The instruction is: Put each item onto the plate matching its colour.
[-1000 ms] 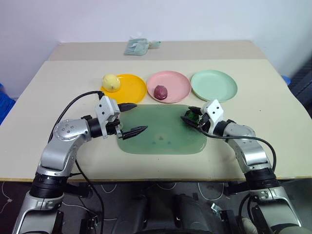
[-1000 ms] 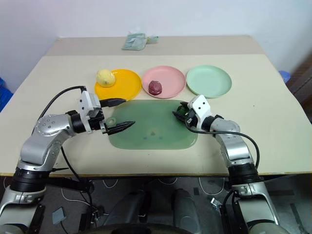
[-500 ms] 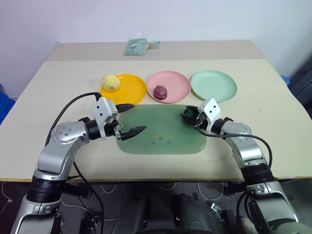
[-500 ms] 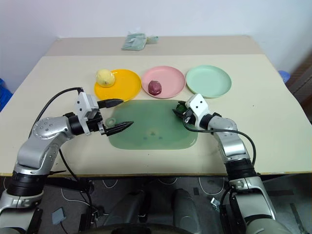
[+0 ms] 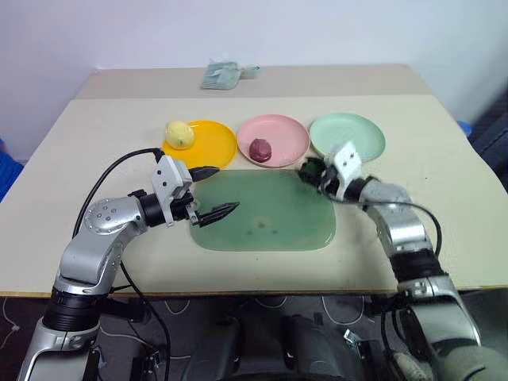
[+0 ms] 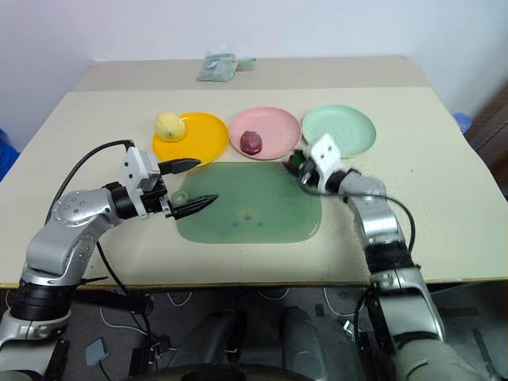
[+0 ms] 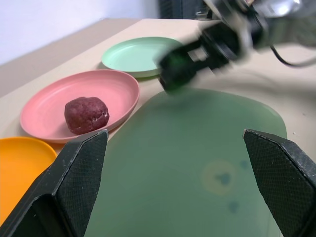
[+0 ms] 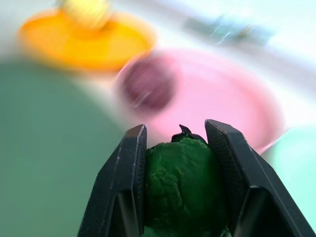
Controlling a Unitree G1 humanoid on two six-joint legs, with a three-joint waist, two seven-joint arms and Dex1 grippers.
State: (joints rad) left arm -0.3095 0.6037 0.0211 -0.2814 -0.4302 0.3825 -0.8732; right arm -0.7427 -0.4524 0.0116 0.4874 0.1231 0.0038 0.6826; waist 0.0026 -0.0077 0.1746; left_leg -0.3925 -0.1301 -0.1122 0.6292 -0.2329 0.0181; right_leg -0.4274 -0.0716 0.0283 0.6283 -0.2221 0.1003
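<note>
I'm watching the right claw (image 8: 178,148) clamping the green lump (image 8: 181,185) between its two fingers, holding it above the far right corner of the green tray (image 5: 262,213), near the mint plate (image 5: 348,136). My left claw (image 5: 214,193) is hanging wide apart over the tray's left edge, gripping nothing. The purple lump (image 5: 260,148) is sitting on the pink plate (image 5: 286,135), and the yellow lump (image 5: 179,133) is resting on the yellow plate (image 5: 210,147), all on the worktop (image 5: 95,135).

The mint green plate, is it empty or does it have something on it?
Empty. The mint green plate lies bare; the green lump is clamped in the right pincer, near the plate's edge.
</note>
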